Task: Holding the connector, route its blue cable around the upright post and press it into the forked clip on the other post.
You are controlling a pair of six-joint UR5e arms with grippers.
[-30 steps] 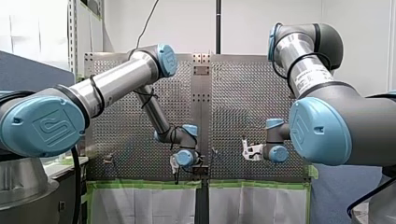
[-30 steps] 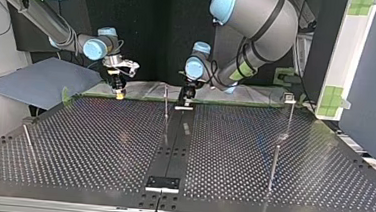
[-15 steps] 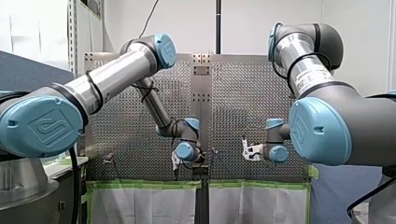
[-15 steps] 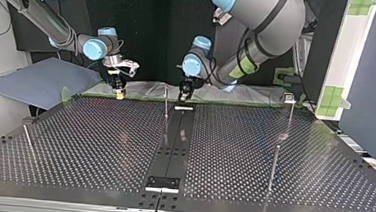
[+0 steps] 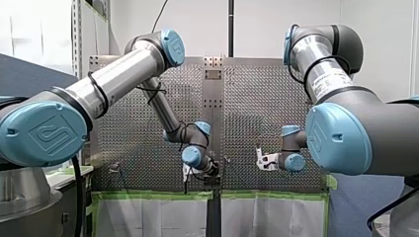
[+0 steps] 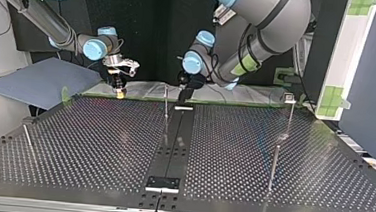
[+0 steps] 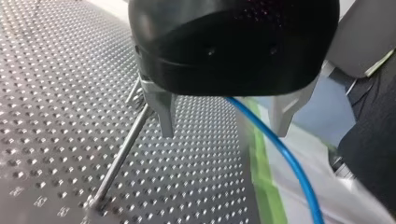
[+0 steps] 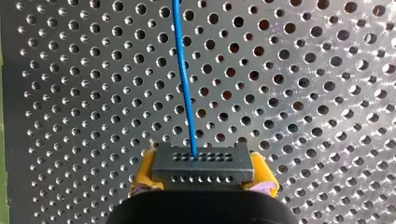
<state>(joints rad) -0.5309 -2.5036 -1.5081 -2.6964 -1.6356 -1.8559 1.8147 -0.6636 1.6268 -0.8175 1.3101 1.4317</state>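
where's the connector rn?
The connector is clamped in my right gripper, cable running ahead over the table. In the top view that is at the far edge, left of the middle post.

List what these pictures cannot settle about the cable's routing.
Blue cable: leaves the right wrist view's edge ahead of the connector; too thin to trace in the top view.
Left pincer: its black body hides the cable's upper part in the left wrist view.
Forked clip: too small in the top view.
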